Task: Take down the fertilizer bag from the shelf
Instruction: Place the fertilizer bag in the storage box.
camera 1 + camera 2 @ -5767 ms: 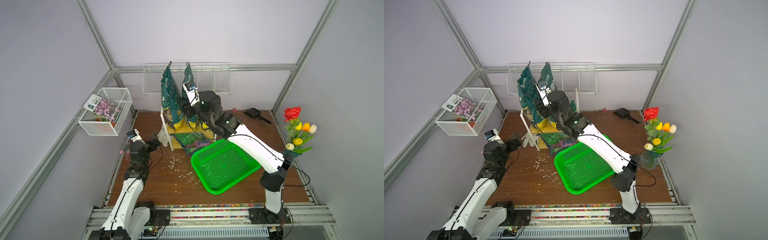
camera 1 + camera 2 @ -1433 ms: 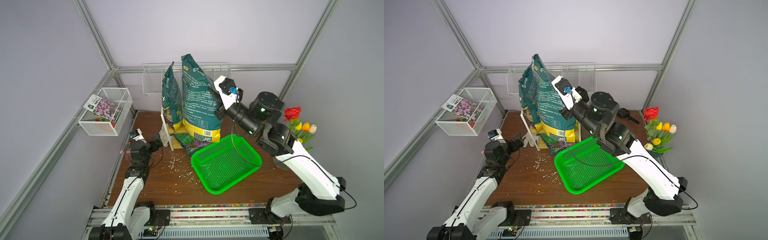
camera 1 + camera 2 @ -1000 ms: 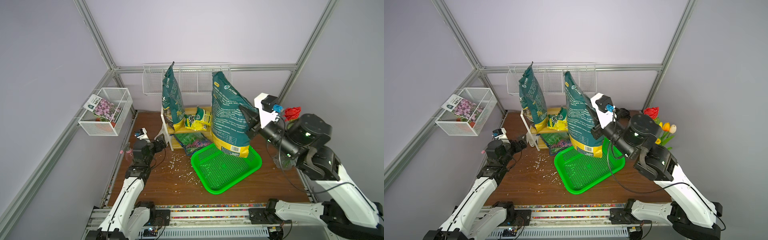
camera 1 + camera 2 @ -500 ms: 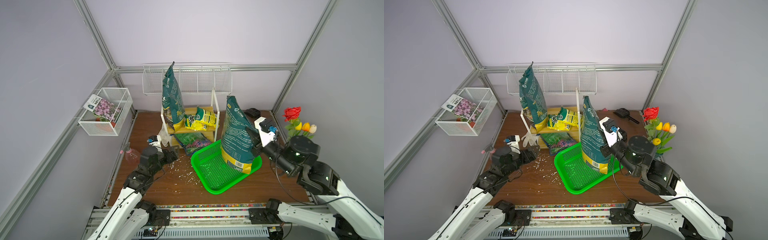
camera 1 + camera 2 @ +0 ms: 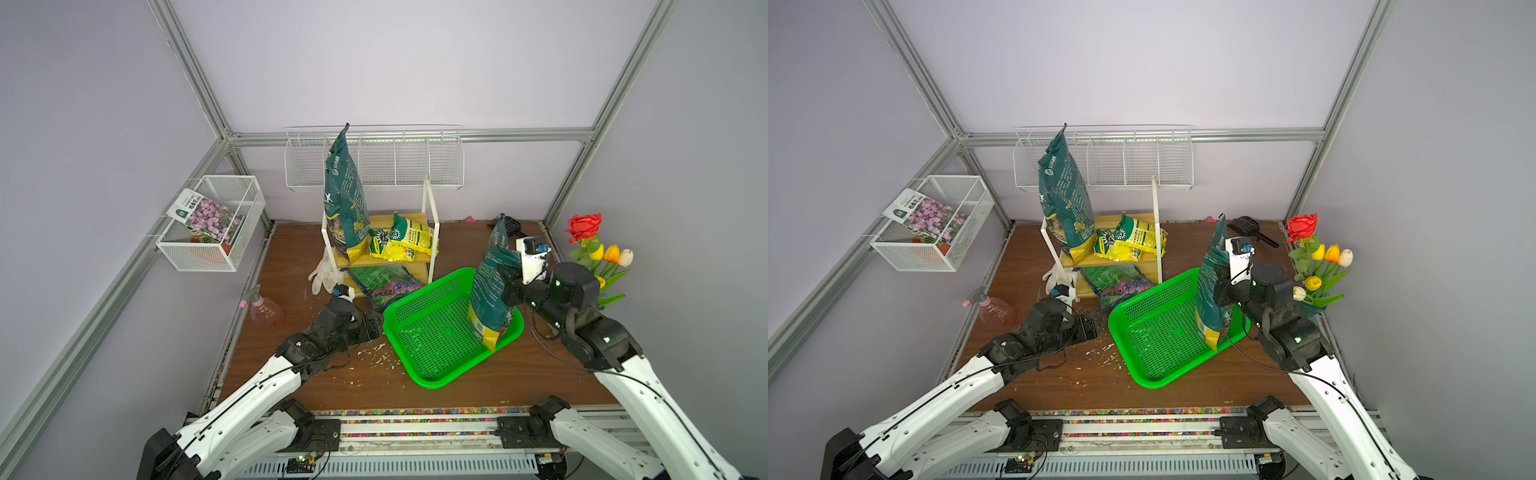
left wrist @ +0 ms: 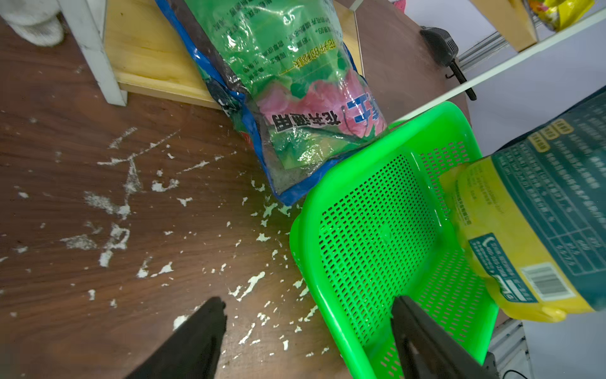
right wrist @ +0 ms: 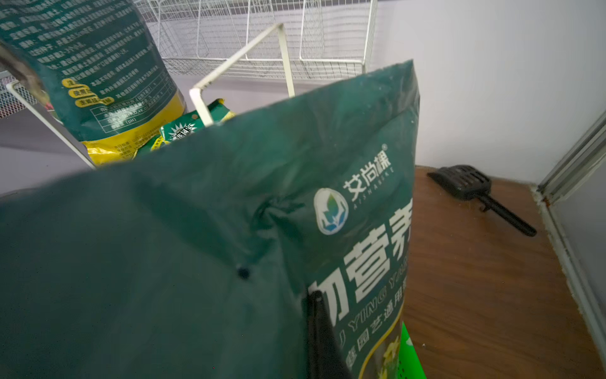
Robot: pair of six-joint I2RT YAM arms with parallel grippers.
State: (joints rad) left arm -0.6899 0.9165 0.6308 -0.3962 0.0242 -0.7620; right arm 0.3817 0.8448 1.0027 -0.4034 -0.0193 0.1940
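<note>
Your right arm rises from the rail (image 5: 415, 426), bends at the elbow and holds the right gripper (image 5: 510, 289) about level. Its fingers are pressed together on the fertilizer bag (image 5: 490, 286), pinching it from the side at about mid-height. In the right wrist view one black finger (image 7: 319, 328) lies against the printed face of the bag. Below the grip the bag is upright, a little tilted, with its yellow bottom inside the green tray (image 5: 432, 336). I cannot tell whether the bottom rests on the mesh. The shelf (image 5: 386, 263) stands well apart, beyond the bag as seen from this gripper. A second tall green bag (image 5: 345, 199) stands on its upper board.

Your left arm is stretched low over the table (image 6: 82, 164). The left gripper (image 5: 372, 326) is spread wide and holds nothing. The near corner of the tray is just in front of its fingertips. In the left wrist view one finger is over the table and the other over the tray.
</note>
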